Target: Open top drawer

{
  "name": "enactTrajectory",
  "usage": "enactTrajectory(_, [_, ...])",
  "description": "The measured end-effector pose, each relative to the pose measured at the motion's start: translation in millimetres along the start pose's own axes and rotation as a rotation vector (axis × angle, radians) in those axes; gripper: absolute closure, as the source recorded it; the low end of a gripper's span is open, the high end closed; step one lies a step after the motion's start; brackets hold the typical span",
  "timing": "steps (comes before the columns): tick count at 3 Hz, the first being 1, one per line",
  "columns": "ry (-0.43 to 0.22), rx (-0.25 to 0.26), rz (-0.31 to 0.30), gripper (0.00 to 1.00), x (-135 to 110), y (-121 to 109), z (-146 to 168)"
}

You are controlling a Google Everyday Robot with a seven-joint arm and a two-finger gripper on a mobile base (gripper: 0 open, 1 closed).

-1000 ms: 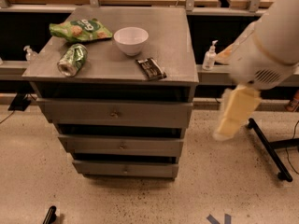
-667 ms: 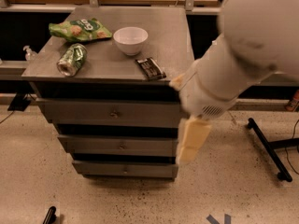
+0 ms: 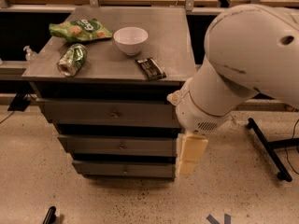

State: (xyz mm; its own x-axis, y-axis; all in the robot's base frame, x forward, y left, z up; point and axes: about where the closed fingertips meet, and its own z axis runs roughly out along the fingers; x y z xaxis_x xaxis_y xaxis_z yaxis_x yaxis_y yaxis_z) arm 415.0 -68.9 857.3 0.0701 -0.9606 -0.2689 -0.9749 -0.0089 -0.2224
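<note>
The top drawer (image 3: 93,112) is the widest grey drawer front, right under the cabinet top, with a small round knob (image 3: 114,112) at its centre. It sits flush and closed. Two narrower grey drawers (image 3: 122,146) lie below it. My gripper (image 3: 190,154) is the cream part hanging from the big white arm (image 3: 243,64). It sits at the right end of the lower drawers, below and well to the right of the knob. It touches nothing that I can see.
On the cabinet top (image 3: 173,55) lie a green snack bag (image 3: 79,30), a tipped green can (image 3: 72,59), a white bowl (image 3: 131,39) and a dark bar (image 3: 150,69). A black stand leg (image 3: 268,148) lies on the floor at right. Benches stand behind.
The arm has swung left and closer to the camera. The gripper moved from the right of the cabinet to the right end of the lower drawers. The drawers have not moved.
</note>
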Motion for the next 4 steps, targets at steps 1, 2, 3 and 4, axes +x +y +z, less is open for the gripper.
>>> enactTrajectory(1, [0.008,-0.025,-0.026,0.0,-3.3,-5.6,8.1])
enactTrajectory(2, [0.077,-0.003,-0.035,0.0,4.3,-7.5,37.5])
enactTrajectory(3, [0.113,0.061,-0.051,0.0,15.5,-19.5,44.3])
enactTrajectory(4, [0.108,0.053,-0.048,0.0,13.6,-17.4,42.5])
